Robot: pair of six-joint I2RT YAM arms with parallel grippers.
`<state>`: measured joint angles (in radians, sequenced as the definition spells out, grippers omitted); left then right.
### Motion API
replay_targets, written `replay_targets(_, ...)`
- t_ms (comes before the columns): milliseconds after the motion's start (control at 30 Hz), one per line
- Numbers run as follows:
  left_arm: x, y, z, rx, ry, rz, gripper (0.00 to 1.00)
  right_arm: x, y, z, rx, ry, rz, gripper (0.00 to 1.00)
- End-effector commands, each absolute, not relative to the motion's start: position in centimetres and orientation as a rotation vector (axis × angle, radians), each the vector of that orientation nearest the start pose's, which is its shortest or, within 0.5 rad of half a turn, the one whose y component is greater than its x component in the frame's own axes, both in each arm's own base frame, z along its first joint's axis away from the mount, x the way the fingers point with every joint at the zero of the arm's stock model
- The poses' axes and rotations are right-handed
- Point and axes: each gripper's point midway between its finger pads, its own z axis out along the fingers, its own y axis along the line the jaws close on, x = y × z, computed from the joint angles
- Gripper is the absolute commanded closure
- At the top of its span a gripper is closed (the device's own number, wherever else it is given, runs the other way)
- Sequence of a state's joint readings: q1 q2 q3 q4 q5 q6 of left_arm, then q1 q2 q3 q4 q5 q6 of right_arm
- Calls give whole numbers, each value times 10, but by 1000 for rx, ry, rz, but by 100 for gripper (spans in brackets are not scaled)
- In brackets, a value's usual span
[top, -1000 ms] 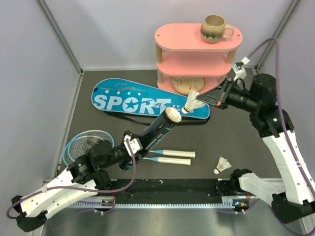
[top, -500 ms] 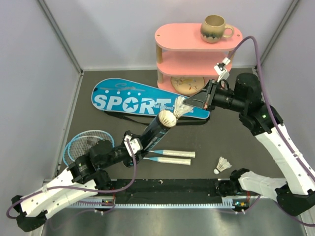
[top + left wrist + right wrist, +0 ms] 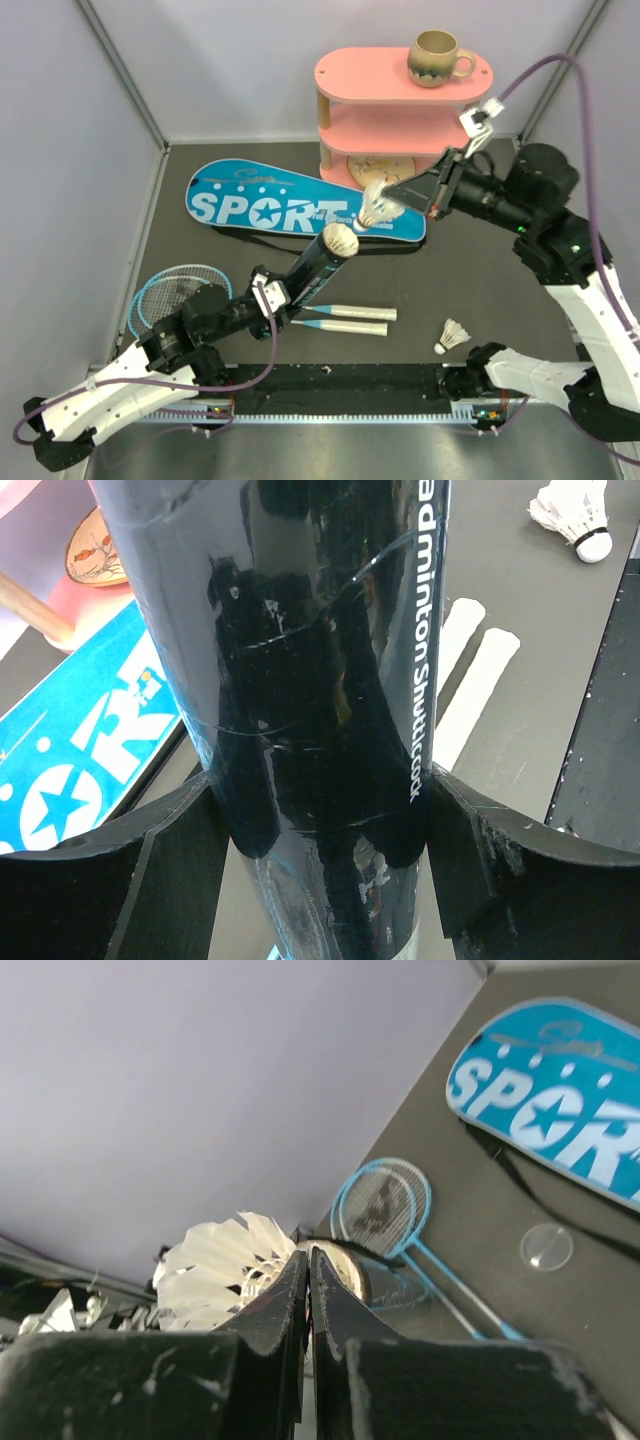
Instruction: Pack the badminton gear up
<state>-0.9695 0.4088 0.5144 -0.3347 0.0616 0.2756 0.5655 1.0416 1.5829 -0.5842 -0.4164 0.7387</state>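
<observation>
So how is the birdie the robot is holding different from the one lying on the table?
The held shuttlecock is up in the air, pinched by the right gripper; the loose shuttlecock lies on its side on the table, untouched. Both are white and feathered.

Right tool (image 3: pixel 396 203) pinches a shuttlecock (image 3: pixel 377 209) beside the tilted black tube (image 3: pixel 316 264).

I see the tube (image 3: pixel 310 680) as glossy black plastic, mirror-smooth but scuffed with fine scratches. The shuttlecock (image 3: pixel 215 1270) is matt white feather. The cover (image 3: pixel 260 205) is smooth with a slight sheen, the desk (image 3: pixel 480 270) matt and dark. The shelf (image 3: pixel 370 75) looks matt pink on bare wooden posts (image 3: pixel 35 615).
</observation>
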Motion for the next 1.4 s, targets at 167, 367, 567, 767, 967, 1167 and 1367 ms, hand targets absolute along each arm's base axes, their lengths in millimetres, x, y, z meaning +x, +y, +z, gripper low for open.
replay_targets(167,146,-210,244,1032,1363,-565,97,192,285,421,-269,1903,1353,100)
replay_targets(367,146,-210,245,1032,1360,-567,97,187,287,393,-453,1947,1238,65)
replay_targets(567,146,-211,244,1036,1360,-570,97,170,297,377,-656,2004,1289,40)
replay_targets(767,145,-211,246,1033,1356,-574,97,156,317,349,-768,2096,1318,34)
replay_targets(967,143,-214,242,1060,1355,-588,97,152,341,317,-864,2209,1349,30)
replay_targets(1167,148,-211,240,1049,1377,-554,97,163,329,265,-894,2436,1113,26)
replay_targets(1367,149,-209,242,1030,1382,-548,98,178,310,250,-872,2493,861,23)
